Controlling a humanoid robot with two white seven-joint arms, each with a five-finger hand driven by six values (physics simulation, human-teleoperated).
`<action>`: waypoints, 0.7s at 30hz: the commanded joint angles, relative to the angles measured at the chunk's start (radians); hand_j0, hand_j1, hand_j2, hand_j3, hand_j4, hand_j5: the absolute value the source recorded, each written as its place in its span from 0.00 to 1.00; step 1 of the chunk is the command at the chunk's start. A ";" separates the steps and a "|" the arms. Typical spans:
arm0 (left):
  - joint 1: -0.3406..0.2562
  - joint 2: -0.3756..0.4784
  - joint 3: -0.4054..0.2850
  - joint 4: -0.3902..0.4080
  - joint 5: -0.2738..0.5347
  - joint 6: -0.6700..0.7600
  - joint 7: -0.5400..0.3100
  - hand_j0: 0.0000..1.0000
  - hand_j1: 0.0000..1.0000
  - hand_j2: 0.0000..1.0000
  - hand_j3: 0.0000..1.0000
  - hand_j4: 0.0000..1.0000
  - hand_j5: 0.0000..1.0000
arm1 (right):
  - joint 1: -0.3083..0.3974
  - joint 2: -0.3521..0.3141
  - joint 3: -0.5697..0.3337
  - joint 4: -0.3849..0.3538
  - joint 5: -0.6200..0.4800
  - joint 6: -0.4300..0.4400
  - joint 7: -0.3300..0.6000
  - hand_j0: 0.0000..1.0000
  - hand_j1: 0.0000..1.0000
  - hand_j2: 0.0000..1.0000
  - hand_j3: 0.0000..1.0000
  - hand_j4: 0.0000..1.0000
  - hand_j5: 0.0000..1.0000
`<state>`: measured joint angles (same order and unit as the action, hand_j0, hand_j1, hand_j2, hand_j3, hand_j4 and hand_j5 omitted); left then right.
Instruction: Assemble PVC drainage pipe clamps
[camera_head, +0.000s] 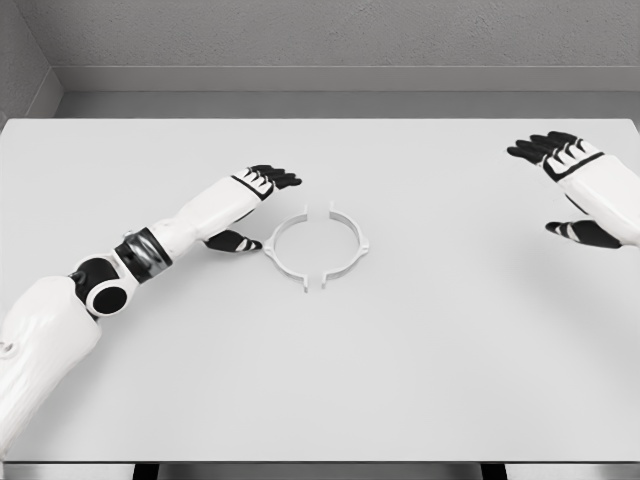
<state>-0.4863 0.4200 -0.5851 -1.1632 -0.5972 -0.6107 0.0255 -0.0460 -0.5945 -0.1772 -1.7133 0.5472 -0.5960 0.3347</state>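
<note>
A wide white table (420, 380) fills nearly the whole view, its flat surface spreading under and well beyond both hands on every side. Past the fingertips, beyond the table's far edge, runs a strip of grey floor (330, 104), then a grey textured wall (330, 35)

Right arm cut by the frame's right edge behind the right robot hand (570, 190); left arm cropped at the lower-left corner; desk (450, 380) sides run past both edges; clamp (318, 245) seam detail too small to read.
</note>
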 joint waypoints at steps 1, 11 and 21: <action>0.000 0.000 -0.001 -0.001 0.007 0.000 0.001 1.00 1.00 1.00 1.00 1.00 1.00 | 0.000 0.002 -0.018 -0.002 -0.007 -0.015 0.000 1.00 1.00 1.00 1.00 1.00 1.00; 0.002 -0.004 -0.001 -0.009 0.004 0.000 0.001 1.00 1.00 1.00 1.00 1.00 1.00 | -0.011 0.004 0.031 -0.008 -0.009 -0.015 0.000 1.00 1.00 1.00 1.00 1.00 1.00; 0.008 -0.010 -0.001 -0.013 0.002 0.000 0.001 1.00 1.00 1.00 1.00 1.00 1.00 | -0.012 0.010 0.036 -0.008 -0.009 -0.015 0.000 1.00 1.00 1.00 1.00 1.00 1.00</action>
<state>-0.4771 0.4107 -0.5868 -1.1760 -0.6012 -0.6107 0.0255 -0.0583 -0.5839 -0.1416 -1.7213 0.5458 -0.6126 0.3350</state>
